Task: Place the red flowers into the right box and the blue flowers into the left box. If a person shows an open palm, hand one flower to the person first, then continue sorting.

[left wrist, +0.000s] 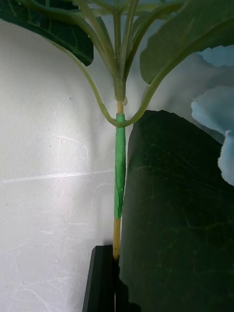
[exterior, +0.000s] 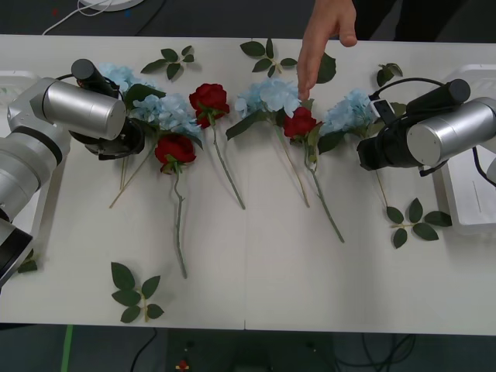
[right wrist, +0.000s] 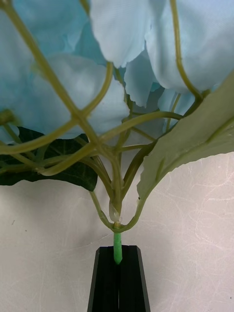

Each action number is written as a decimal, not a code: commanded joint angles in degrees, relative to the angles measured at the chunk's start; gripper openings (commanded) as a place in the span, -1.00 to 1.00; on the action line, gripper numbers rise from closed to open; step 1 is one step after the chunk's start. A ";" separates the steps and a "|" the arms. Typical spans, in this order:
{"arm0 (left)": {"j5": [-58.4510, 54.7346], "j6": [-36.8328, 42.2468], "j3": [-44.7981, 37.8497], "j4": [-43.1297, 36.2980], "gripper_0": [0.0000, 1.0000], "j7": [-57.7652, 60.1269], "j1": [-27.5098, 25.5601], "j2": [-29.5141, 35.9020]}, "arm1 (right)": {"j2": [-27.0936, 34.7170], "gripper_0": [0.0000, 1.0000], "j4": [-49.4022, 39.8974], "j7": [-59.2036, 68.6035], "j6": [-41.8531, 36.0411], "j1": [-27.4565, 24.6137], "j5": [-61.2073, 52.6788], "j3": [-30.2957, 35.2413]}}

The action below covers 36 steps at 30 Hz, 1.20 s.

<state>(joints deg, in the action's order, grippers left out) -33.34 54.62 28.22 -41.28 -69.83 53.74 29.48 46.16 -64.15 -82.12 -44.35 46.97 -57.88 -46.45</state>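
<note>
Along the table's far half lie several blue flowers (exterior: 270,94) and three red flowers (exterior: 209,99). My left gripper (exterior: 128,143) is shut on the stem (left wrist: 117,234) of a blue flower (exterior: 167,112) at the left; a big leaf (left wrist: 175,214) hides one finger. My right gripper (right wrist: 118,251) is shut on the green stem of the rightmost blue flower (exterior: 353,112). A person's hand (exterior: 325,35) reaches in from the far edge, one finger pointing down beside a red flower (exterior: 301,122). The left box (exterior: 12,77) and right box (exterior: 473,198) sit at the table's ends.
Loose green leaf sprigs lie near the front left (exterior: 136,294), near the right box (exterior: 411,221) and along the far edge (exterior: 172,60). Long flower stems trail toward the middle of the table. The front half of the white table (exterior: 271,287) is mostly bare.
</note>
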 commanded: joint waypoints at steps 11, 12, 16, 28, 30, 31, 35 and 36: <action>1.62 -1.27 0.70 0.06 -0.95 -2.15 -0.47 -0.74 | 2.26 -1.00 -3.35 -2.78 0.76 2.25 -1.53 -0.04; 1.62 -1.27 0.70 0.06 -0.94 -2.15 -0.47 -0.74 | 2.62 -1.00 -3.70 -2.87 0.76 2.16 -1.71 -0.04; 1.62 -1.27 0.70 0.06 -0.92 -2.15 -0.47 -0.74 | 4.90 -1.00 -5.81 -5.06 1.81 1.28 -4.78 0.31; 1.62 -1.27 0.70 0.06 -0.91 -2.15 -0.47 -0.74 | 13.16 -1.00 -13.02 -26.42 2.16 -5.40 -19.90 9.10; 1.62 -1.27 0.70 0.06 -0.91 -2.15 -0.47 -0.74 | 14.74 -1.00 -14.86 -30.02 2.25 -7.50 -23.86 11.83; 1.62 -1.27 0.70 0.06 -0.91 -2.15 -0.47 -0.74 | 15.54 -1.00 -15.83 -32.75 2.60 -8.91 -26.40 13.50; 1.62 -1.27 0.70 0.06 -0.91 -2.15 -0.47 -0.74 | 17.38 -1.00 -18.38 -42.68 4.71 -13.48 -34.67 19.03; 1.62 -1.27 0.70 0.06 -0.91 -2.15 -0.47 -0.74 | 17.56 -1.00 -19.34 -46.28 5.59 -15.15 -37.57 21.23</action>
<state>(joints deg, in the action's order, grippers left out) -32.35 54.02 28.22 -41.09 -69.84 53.71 29.38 60.44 -80.48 -123.85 -40.61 35.61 -90.91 -31.00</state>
